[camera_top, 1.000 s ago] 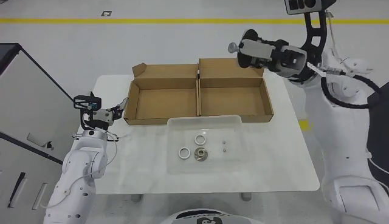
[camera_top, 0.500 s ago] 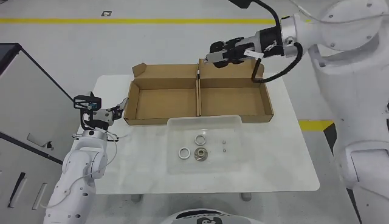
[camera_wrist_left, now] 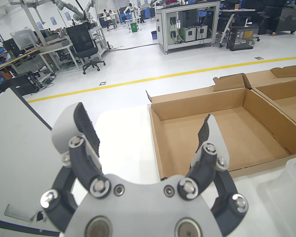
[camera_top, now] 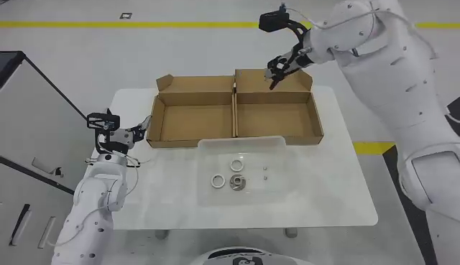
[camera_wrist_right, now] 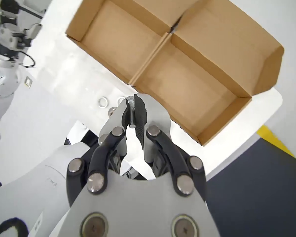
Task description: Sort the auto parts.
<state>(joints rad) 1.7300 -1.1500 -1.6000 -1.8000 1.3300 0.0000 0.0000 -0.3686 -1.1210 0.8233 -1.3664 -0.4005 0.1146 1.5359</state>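
Observation:
Two open cardboard boxes sit side by side at the table's back, the left box (camera_top: 194,121) (camera_wrist_left: 219,134) and the right box (camera_top: 277,119) (camera_wrist_right: 187,82). In front of them a clear tray (camera_top: 205,150) holds a white ring (camera_top: 215,181), a second ring (camera_top: 237,164), a metal part (camera_top: 238,182) and small bits (camera_top: 266,173). My right gripper (camera_top: 273,76) (camera_wrist_right: 132,101) hangs high over the right box's far edge, shut on a threaded bolt (camera_wrist_right: 131,114). My left gripper (camera_top: 142,128) (camera_wrist_left: 148,129) stands open with nothing in it, just outside the left box's left wall.
The white table (camera_top: 323,186) has bare room to the right of the tray and along its front edge. A grey panel (camera_top: 29,114) stands off the table's left side.
The right arm has swung in from the right and come down toward the right box's far edge. The left arm has kept still.

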